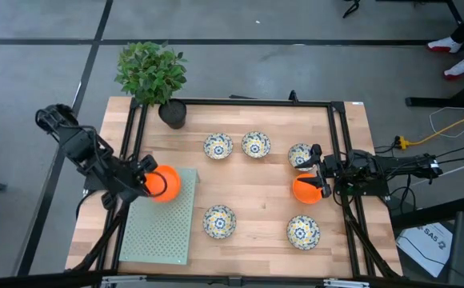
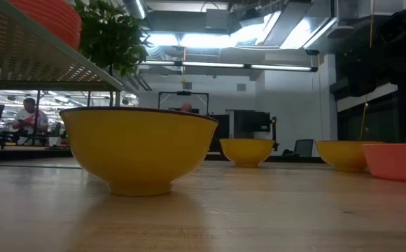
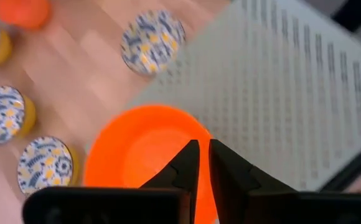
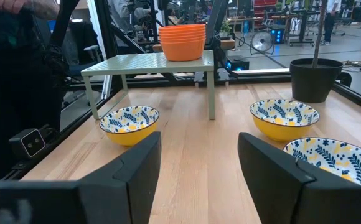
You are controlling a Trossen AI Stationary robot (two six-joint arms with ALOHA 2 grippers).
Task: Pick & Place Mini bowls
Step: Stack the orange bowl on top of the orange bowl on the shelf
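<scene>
Placing step: left gripper (image 1: 146,182), jaws nearly together, is empty above the orange stack on the rack (image 1: 162,232), frame left. Next, probably close. Right gripper (image 1: 318,178) waits, jaws apart, over an orange bowl (image 1: 304,189).

A robotics lab or workshop — exposed ceiling ducts (image 2: 259,21) and strip lights (image 2: 224,65) overhead, a fan (image 4: 262,42) and equipment benches behind, cables (image 1: 448,128) across grey concrete floor (image 1: 296,20).
</scene>
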